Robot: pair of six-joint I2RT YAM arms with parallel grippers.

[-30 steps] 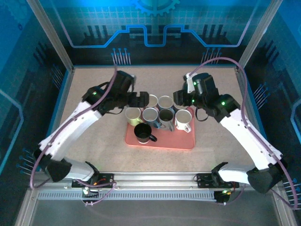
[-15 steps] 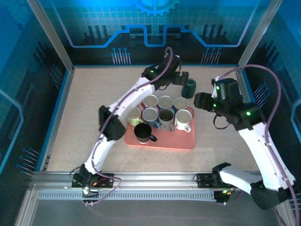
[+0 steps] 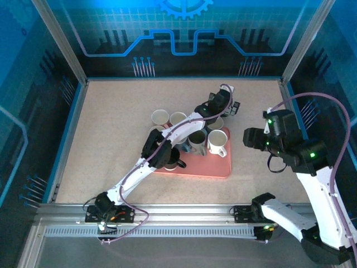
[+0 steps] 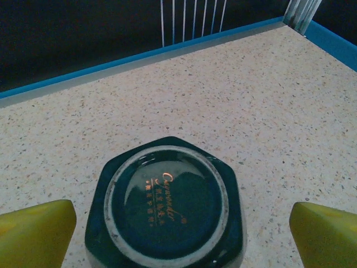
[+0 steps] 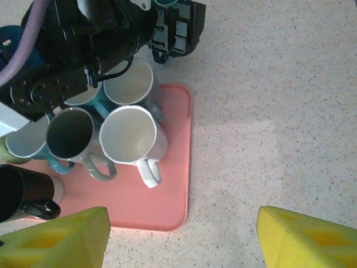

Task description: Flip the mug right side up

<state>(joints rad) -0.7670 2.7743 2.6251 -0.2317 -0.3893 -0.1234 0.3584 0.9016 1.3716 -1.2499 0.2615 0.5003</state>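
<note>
Green mug (image 4: pixel 165 209) sits upside down just behind the pink tray (image 5: pixel 167 206), gold script on its base, unreadable tbh. The left gripper (image 4: pixel 181 226) is wide open around it; the right gripper (image 5: pixel 181 237) is open w/ nothing in it, right of the tray.

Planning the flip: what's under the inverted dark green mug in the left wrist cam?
The dark green hexagonal ceramic mug stands base-up directly on the speckled beige tabletop. Its gold-lettered base covers the inside and rim, so anything beneath is hidden.

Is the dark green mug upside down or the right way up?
Upside down. The mug sits on the speckled table with its ringed bottom and gold lettering facing up at the left wrist camera.
</note>
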